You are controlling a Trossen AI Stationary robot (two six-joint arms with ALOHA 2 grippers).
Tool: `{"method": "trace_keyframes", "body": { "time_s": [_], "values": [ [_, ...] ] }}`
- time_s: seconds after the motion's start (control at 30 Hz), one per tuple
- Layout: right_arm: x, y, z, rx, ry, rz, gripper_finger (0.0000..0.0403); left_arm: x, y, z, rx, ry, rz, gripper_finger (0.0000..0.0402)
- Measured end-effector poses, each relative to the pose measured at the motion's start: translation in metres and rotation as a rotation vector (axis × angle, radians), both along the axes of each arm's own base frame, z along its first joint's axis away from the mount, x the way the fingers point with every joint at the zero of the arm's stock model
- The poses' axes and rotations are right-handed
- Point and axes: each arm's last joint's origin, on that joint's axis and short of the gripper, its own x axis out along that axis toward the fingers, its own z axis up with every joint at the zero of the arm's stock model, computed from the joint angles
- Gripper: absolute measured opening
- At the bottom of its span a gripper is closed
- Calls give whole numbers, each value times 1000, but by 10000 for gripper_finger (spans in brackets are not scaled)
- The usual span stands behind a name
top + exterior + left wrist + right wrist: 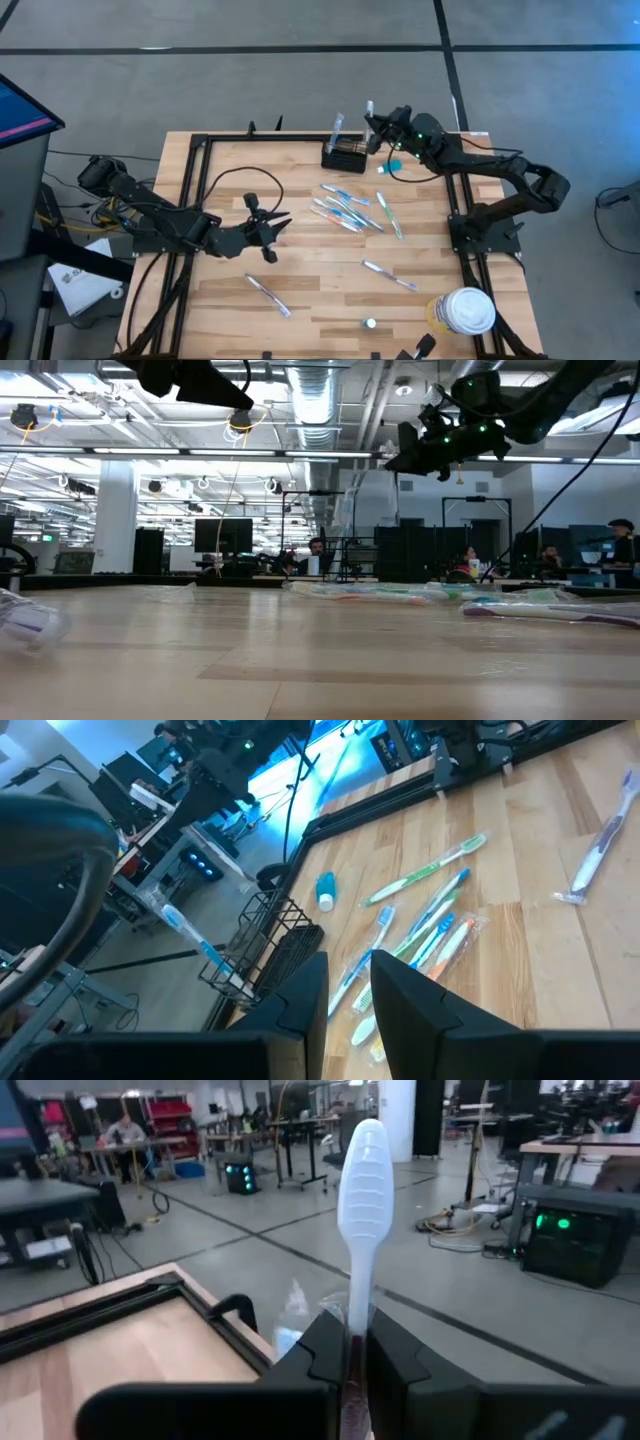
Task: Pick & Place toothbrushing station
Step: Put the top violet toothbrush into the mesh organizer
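Holding a white toothbrush [362,1200] upright, my right gripper [374,128] is clamped tight on its handle, hovering just beside the black mesh holder [345,155] at the far edge of the table [300,260]. One packaged toothbrush [190,942] already stands in that holder. I've got the left gripper [270,228] raised well short of the holder, toward the near left — its fingers [405,995] a small gap apart, nothing between them. A loose cluster of toothbrushes [350,207] lies just in front of the holder, and a small blue tube [325,890] rests beside it.
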Motion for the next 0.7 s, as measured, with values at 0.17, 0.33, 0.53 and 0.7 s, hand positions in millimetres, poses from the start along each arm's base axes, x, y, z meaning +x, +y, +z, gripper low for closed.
{"method": "trace_keyframes", "body": {
  "time_s": [0.17, 0.33, 0.53, 0.7],
  "values": [
    [-11, -4, -6, 0, -78, -10, 11, 0, 0, 0, -7, 0, -15, 72],
    [-15, -5, -11, 15, -93, -10, 11, 2, 3, 0, -9, -3, -2, 72],
    [-15, -5, -11, 16, -92, 0, 11, 3, 5, 1, -11, -7, 10, 72],
    [-13, -7, -15, 15, -93, 9, 11, 3, 5, 1, -23, -13, 12, 72]
  ]
}}
